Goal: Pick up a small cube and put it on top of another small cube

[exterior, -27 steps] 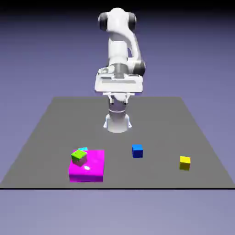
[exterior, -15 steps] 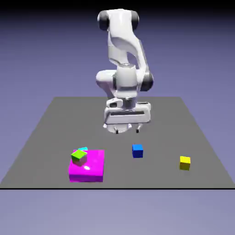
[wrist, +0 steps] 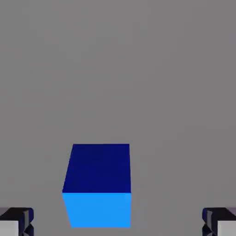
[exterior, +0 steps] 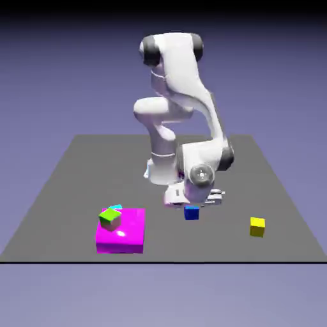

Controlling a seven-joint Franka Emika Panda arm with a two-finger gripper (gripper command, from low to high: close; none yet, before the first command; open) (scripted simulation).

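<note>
The small blue cube (exterior: 191,214) rests on the grey table, partly covered from above by my hand. In the hand view the blue cube (wrist: 97,184) sits low in the picture, between the two fingertips (wrist: 16,221) and left of the middle, touching neither. My gripper (exterior: 191,203) hangs just above the cube, jaws open and wide apart with nothing held. The lime-green cube (exterior: 110,218) with darker sides sits tilted on the back left corner of the flat magenta block (exterior: 121,231), at the exterior view's left.
A yellow cube (exterior: 257,226) lies on the table at the exterior view's right. A sliver of cyan (exterior: 115,207) shows behind the lime-green cube. The table's front edge (exterior: 159,261) runs just below the magenta block.
The arm has swung down and forward, bringing the hand from high above the table to just over the blue cube. The cubes have not moved.
</note>
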